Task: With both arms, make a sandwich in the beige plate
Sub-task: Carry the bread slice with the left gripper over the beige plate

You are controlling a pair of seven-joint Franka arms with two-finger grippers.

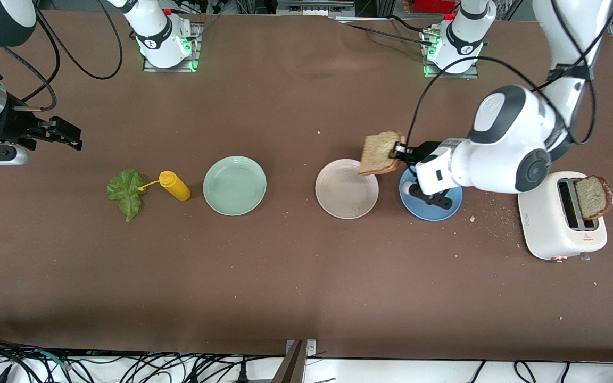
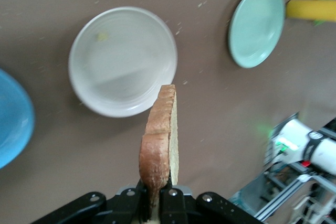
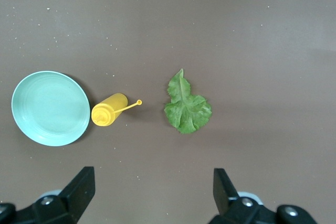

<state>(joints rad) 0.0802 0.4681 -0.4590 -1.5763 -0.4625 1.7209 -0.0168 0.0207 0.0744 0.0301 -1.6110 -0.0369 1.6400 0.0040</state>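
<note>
The bread slice [image 1: 381,153], light, crumbly and easily torn, is hanging right of centre in the front view, over the beige plate's [image 1: 338,198] rim. The left gripper [image 1: 398,151] is pinching its crust edge, the firmest hold. The right gripper [image 1: 54,131], jaws spread, is waiting above the lettuce leaf [image 1: 126,192]. The toaster's [image 1: 554,234] red marking is unreadable.

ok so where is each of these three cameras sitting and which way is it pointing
Front view: high across the table, facing both bases; shows the left gripper holding a bread slice above the beige plate, and the right gripper open, waiting.
Left wrist view: on the left wrist, looking down past the gripped slice at the beige plate; its own fingers show.
Right wrist view: on the right wrist, looking straight down at the lettuce leaf; its own open fingers show.
Shared: mint-green plate and yellow bottle appear in both wrist views.
</note>
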